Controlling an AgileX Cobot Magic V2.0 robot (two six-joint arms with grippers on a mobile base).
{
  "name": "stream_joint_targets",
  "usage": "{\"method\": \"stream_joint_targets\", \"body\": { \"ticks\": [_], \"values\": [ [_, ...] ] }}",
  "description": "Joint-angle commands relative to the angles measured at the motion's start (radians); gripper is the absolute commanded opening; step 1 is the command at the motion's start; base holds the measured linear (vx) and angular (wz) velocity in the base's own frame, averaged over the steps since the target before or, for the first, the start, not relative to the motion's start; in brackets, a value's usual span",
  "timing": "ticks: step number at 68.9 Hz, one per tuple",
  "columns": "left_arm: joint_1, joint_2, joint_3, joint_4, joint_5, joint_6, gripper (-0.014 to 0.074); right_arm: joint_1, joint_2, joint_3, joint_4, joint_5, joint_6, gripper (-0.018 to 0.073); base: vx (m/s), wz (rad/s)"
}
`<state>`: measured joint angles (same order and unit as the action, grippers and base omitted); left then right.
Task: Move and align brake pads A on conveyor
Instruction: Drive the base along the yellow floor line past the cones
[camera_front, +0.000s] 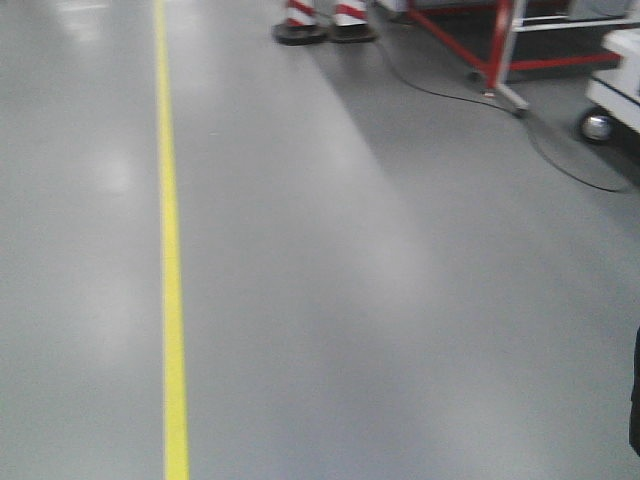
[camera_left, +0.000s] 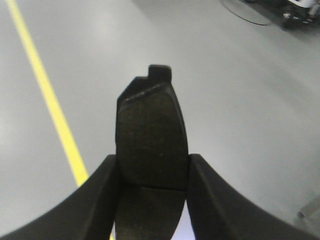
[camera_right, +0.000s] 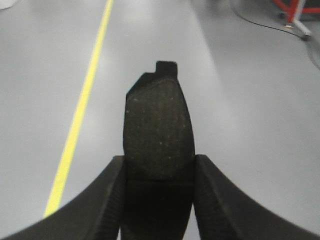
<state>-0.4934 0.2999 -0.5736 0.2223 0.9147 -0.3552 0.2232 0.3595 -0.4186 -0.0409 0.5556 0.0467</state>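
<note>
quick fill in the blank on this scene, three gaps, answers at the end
1. The line painted on the floor is ____.
2. The left gripper grips the left brake pad and the right gripper grips the right brake pad, so ____ pads are held in all.
3. The cones at the top of the front view are striped white and ____.

Missing words: yellow; two; red

Soft overhead glare sheens the grey floor (camera_front: 400, 300); all views slightly blurred.
</note>
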Motion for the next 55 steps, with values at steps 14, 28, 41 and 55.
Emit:
{"method": "stream_joint_targets", "body": {
  "ticks": [14,28,41,55],
  "values": [
    [-0.004,0.009,-0.030,0.011,-0.084,-0.001,-0.0006,-0.002,0.006,-0.032,-0.007,-0.088,0.000,-0.0004,-0.03,0.68],
    [-0.004,0.009,-0.030,0.011,-0.084,-0.001,-0.0006,-0.002,0.006,-0.032,-0.007,-0.088,0.000,-0.0004,0.03,0.47],
    [-0.004,0.009,-0.030,0.011,-0.084,-0.001,-0.0006,-0.002,0.006,-0.032,-0.007,-0.088,0.000,-0.0004,0.11,0.24],
    [-0.004,0.009,-0.030,0.011,-0.084,-0.001,-0.0006,-0.002,0.006,-0.032,-0.007,-0.088,0.000,-0.0004,0.18,0.12]
  ]
}}
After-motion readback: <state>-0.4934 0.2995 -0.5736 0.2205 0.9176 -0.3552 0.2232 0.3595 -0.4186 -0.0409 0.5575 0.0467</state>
